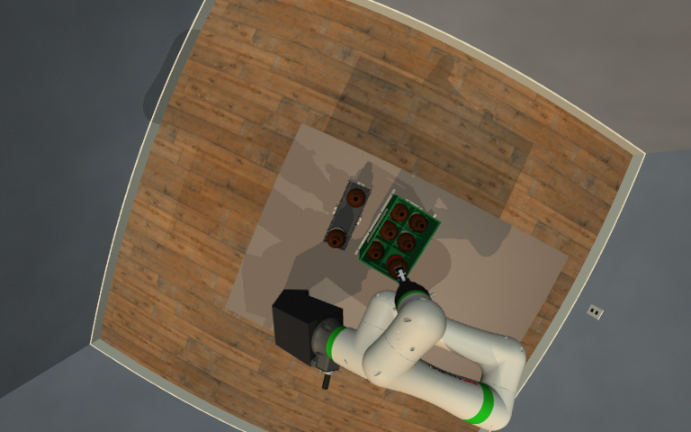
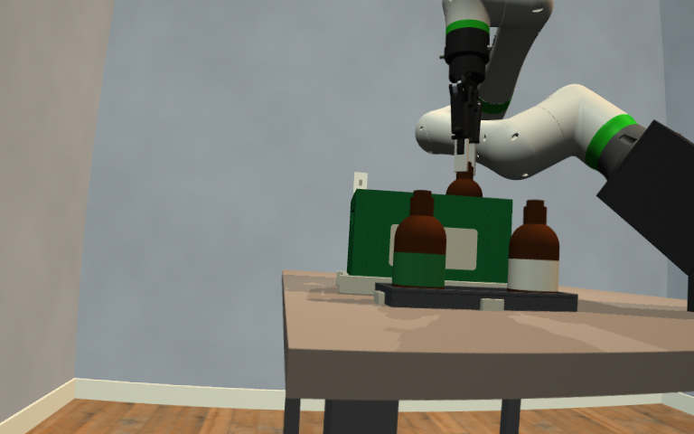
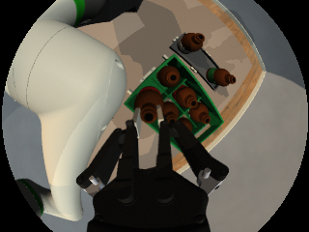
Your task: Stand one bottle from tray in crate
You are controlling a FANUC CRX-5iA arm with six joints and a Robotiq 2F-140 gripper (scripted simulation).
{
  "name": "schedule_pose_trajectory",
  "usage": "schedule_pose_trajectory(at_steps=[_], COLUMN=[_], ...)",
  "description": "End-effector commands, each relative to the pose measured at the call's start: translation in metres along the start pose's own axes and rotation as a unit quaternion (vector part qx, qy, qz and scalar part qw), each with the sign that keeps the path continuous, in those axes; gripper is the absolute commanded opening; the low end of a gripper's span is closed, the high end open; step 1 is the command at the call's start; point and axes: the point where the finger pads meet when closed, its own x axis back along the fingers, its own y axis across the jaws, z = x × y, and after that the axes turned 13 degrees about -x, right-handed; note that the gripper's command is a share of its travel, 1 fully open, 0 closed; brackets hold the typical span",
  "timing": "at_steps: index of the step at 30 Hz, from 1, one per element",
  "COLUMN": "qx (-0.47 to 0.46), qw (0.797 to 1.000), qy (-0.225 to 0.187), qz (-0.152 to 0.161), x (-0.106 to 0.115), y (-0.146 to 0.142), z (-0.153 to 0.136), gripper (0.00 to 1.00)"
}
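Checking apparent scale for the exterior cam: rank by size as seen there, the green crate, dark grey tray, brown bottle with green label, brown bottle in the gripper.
1. Green crate
2. Dark grey tray or green-labelled brown bottle: too close to rank
3. Gripped brown bottle, mostly hidden

CRX-5iA: cream-white arm [image 1: 408, 341] [image 2: 517, 136] [image 3: 63, 82], green bands.
Rounded shells, thin seam lines, small recessed screw pockets; dark grey base joint, black wrist collar; black gripper [image 1: 400, 274] [image 2: 465, 161] [image 3: 149, 112] with skinny linkages, silver-grey pivot pins, pale fingertips [image 2: 461, 159]; red-and-dark lettering along one link.
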Motion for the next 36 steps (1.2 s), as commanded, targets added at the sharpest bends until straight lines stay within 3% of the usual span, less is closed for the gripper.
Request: schedule_pose_trajectory(at_steps=[1,36], qx=[0.0,0.0], qw=[1.0,1.0], qy=[0.0,0.0], qz=[0.0,0.0], x=[0.0,-0.015], y=[0.0,0.0], z=[0.0,0.0], gripper=[0.0,0.0])
